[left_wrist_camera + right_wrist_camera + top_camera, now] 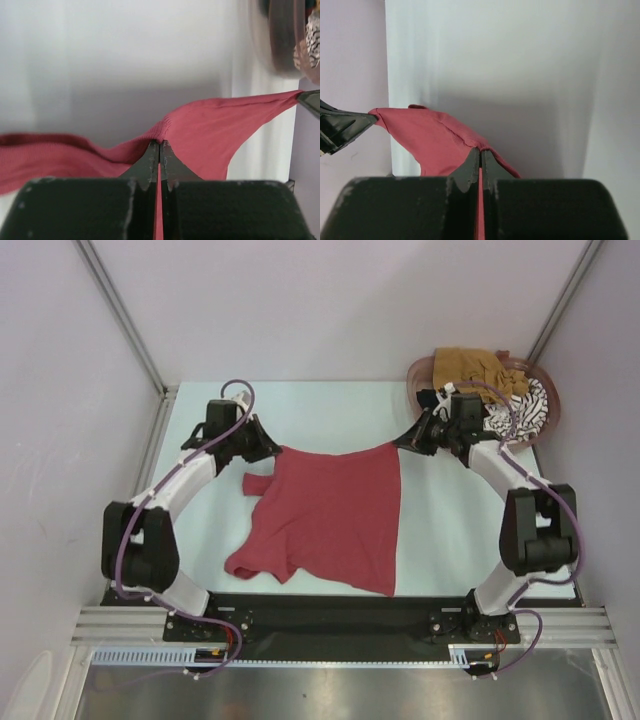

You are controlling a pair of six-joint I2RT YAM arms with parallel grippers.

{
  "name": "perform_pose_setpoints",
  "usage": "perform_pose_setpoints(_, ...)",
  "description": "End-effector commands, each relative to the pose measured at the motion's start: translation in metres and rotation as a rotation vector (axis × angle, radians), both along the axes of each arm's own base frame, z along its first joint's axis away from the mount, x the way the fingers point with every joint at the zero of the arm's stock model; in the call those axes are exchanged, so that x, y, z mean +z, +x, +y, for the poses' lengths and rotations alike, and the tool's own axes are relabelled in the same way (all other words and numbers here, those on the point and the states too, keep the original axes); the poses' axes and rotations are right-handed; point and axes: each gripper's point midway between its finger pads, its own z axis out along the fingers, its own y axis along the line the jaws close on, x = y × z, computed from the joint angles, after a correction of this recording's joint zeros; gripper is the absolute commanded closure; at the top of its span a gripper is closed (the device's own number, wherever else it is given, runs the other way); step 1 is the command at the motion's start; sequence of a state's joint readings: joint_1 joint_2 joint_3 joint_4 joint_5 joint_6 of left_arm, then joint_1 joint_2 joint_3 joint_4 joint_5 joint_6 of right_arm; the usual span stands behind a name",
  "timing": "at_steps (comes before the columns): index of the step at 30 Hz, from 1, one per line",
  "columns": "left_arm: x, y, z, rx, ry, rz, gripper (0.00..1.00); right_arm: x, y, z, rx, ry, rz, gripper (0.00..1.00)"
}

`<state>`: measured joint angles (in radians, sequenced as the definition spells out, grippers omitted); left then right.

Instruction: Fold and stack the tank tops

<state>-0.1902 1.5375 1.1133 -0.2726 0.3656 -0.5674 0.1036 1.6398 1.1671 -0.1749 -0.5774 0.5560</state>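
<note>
Our left hand [272, 449] and right hand [402, 442] are each pinched tight on a far corner of the dark red tank top [330, 515], which hangs down onto the desk [440, 530], so we should pull evenly and lay it flat.

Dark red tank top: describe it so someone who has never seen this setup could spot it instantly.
Look at the middle of the white table. The dark red cloth tank top drapes there, its far edge stretched between the left gripper and right gripper. The other garments sit bunched in the pinkish-brown oval basket.
</note>
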Motion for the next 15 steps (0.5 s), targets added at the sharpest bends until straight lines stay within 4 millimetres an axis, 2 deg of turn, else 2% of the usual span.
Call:
perform_pose_setpoints(1,0.029,0.046,-0.006,0.004,-0.003,-0.111,1.0,0.022,0.046,0.002,0.009,0.061,-0.128,1.0)
perform_pose_setpoints(2,0.027,0.051,-0.006,0.008,-0.003,-0.107,1.0,0.019,0.053,0.002,0.003,0.068,-0.123,1.0)
perform_pose_setpoints(3,0.014,0.059,-0.007,0.011,0.003,-0.085,1.0,0.005,0.06,0.002,0.0,0.064,-0.095,1.0)
perform_pose_setpoints(4,0.02,0.068,-0.009,0.012,0.0,-0.107,1.0,0.012,0.07,0.001,-0.002,0.064,-0.118,1.0)
perform_pose_setpoints(5,0.018,0.074,-0.006,0.025,0.013,-0.104,1.0,0.01,0.075,0.003,-0.002,0.066,-0.114,1.0)
perform_pose_setpoints(6,0.013,0.08,-0.006,0.028,0.023,-0.1,1.0,0.001,0.082,0.003,-0.003,0.066,-0.098,1.0)
perform_pose_setpoints(7,0.008,0.091,-0.005,0.035,0.031,-0.093,0.99,0.007,0.091,0.003,-0.006,0.065,-0.116,1.0)
perform_pose_setpoints(9,-0.002,0.102,-0.003,0.041,0.045,-0.073,1.0,0.003,0.101,0.003,-0.016,0.057,-0.114,1.0)
perform_pose_setpoints(10,-0.008,0.115,-0.004,0.042,0.047,-0.068,1.0,-0.009,0.107,0.001,-0.023,0.052,-0.093,1.0)
perform_pose_setpoints(11,-0.012,0.12,-0.002,0.049,0.052,-0.064,1.0,0.0,0.116,0.002,-0.024,0.053,-0.117,1.0)
perform_pose_setpoints(12,-0.013,0.126,-0.001,0.06,0.05,-0.067,1.0,-0.001,0.121,0.002,-0.026,0.053,-0.118,1.0)
perform_pose_setpoints(13,-0.021,0.133,-0.002,0.061,0.049,-0.065,0.93,-0.006,0.127,0.002,-0.03,0.052,-0.113,0.88)
perform_pose_setpoints(15,-0.023,0.14,-0.001,0.069,0.055,-0.073,0.71,0.001,0.139,-0.001,-0.056,0.044,-0.138,0.62)
